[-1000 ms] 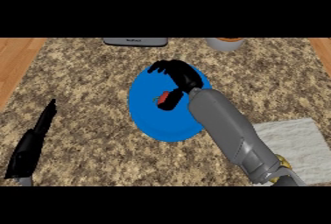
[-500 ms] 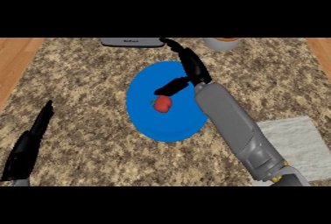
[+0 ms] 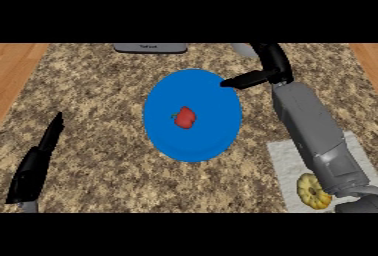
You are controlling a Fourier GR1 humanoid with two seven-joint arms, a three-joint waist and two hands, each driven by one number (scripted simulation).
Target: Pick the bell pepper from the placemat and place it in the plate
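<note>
**Inspector:** Where is the pepper point(image 3: 184, 117)?

**Assistant:** On the plate point(image 3: 214, 95), roughly at its middle, lying free. Red, with a bit of green stem on its left side. Nothing touches it.

**Inspector:** And the plate?

**Assistant:** Blue, round, flat on the counter point(image 3: 96, 85), about mid-scene.

**Inspector:** Right hand point(image 3: 269, 67)?

**Assistant:** At the far right of the plate, clear of the pepper. Fingers straight and spread apart, reaching toward the far edge; the thumb sticks out leftward over the plate's far-right rim. It holds nothing. The grey forearm runs from it to the near right corner.

**Inspector:** Left hand point(image 3: 37, 160)?

**Assistant:** At the near left edge, fingers straight, together and pointing away, empty, well apart from the plate.

**Inspector:** The placemat point(image 3: 291, 160)?

**Assistant:** Pale cloth, near right, partly under the right forearm. A yellow ridged item point(image 3: 313, 191) lies at its near edge, just beside the arm; I cannot tell what it is.

**Inspector:** Anything else?

**Assistant:** A grey object point(image 3: 150, 47) at the far edge, cut off by the frame, and a grey round thing point(image 3: 245, 49) behind the right hand, mostly hidden
</note>
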